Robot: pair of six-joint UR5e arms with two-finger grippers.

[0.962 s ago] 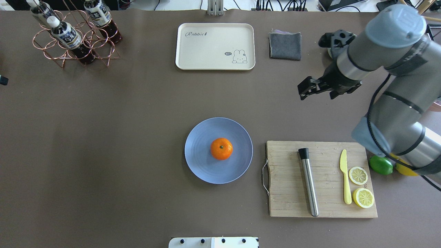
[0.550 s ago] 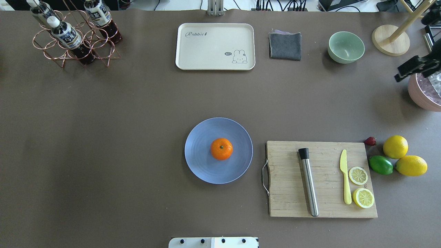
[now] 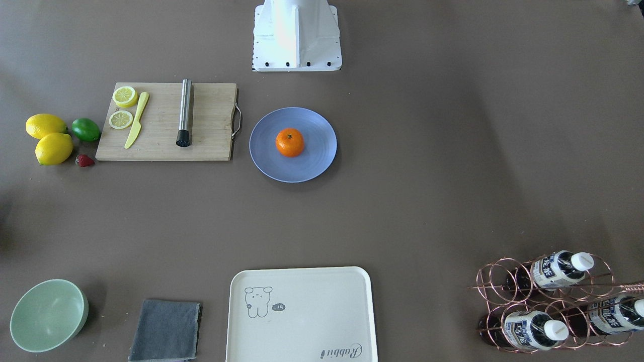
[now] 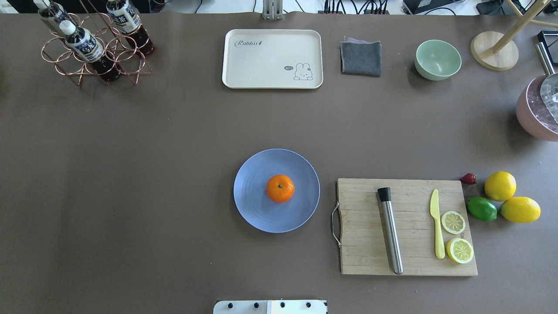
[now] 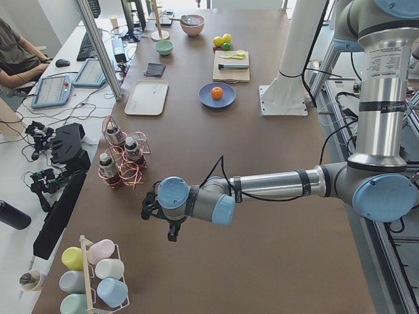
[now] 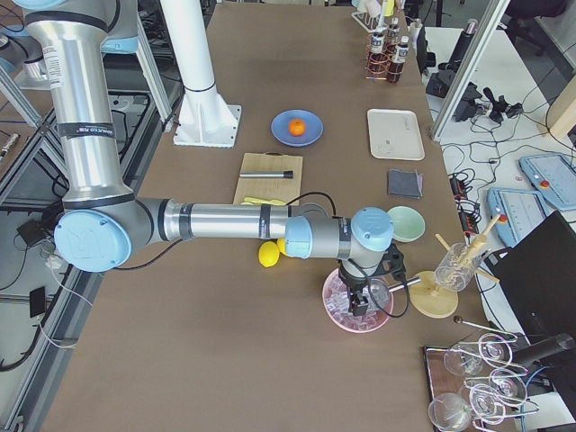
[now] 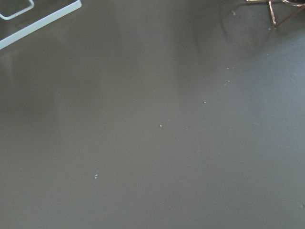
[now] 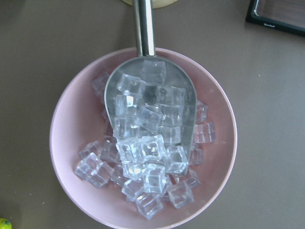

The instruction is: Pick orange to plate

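The orange (image 4: 280,188) rests stem-up near the middle of the blue-lavender plate (image 4: 253,200), at the table's centre; it also shows in the front view as the orange (image 3: 290,142) on the plate (image 3: 317,153). No gripper touches either. My left gripper (image 5: 171,234) shows only in the exterior left view, well above bare table at the left end, far from the plate. My right gripper (image 6: 358,302) shows only in the exterior right view, above a pink bowl of ice. Both are open.
Right of the plate lies a wooden cutting board (image 4: 366,253) with a steel muddler (image 4: 391,235), yellow knife (image 4: 437,229) and lemon halves. Lemons (image 4: 500,186), a lime (image 4: 481,209), a green bowl (image 4: 437,59), grey cloth (image 4: 361,57), cream tray (image 4: 272,59) and bottle rack (image 4: 93,46) ring the table.
The right arm has swung from over the table's right half out past the right edge of the overhead view. The orange and the plate have not moved.
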